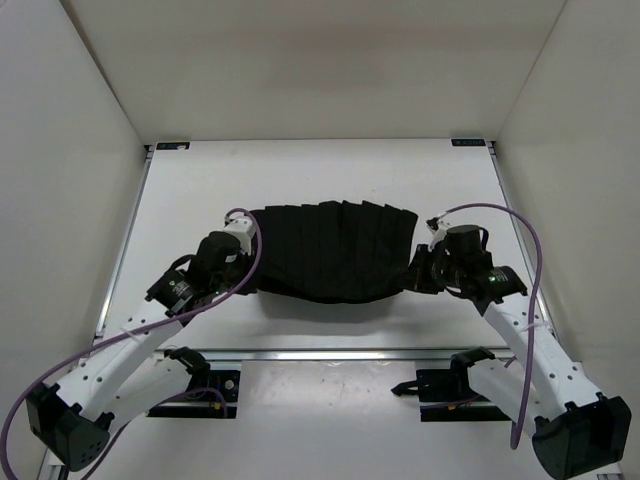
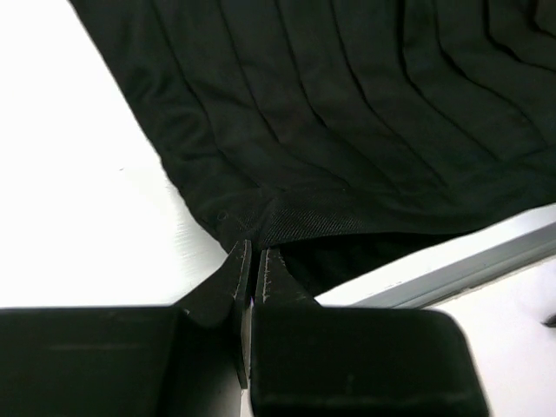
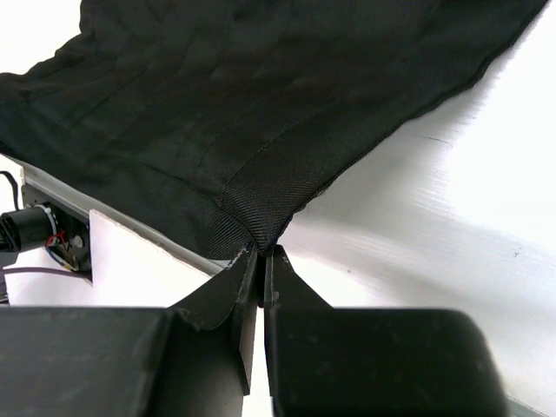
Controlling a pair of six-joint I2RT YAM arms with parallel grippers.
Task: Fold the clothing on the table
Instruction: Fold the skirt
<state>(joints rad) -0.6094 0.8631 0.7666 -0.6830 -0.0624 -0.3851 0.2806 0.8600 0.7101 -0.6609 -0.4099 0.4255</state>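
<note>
Pinching opposite corners of black pleated soft-fabric garment [image 1: 335,250], L tool [image 2: 252,259] & R tool [image 3: 261,254] each clamp its edge, cloth spread over flat white surface [image 1: 300,170].

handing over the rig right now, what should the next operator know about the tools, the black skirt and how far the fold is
Left tool: shut on one corner of the black pleated fabric garment.
Right tool: shut on the opposite corner.
Garment: stretched between the two tools over the middle of the white flat table, its near edge bowing.
Done: both corners gripped.
Left: probably carry the held edge across to make the fold, release, flatten. No finished fold shows yet.
</note>
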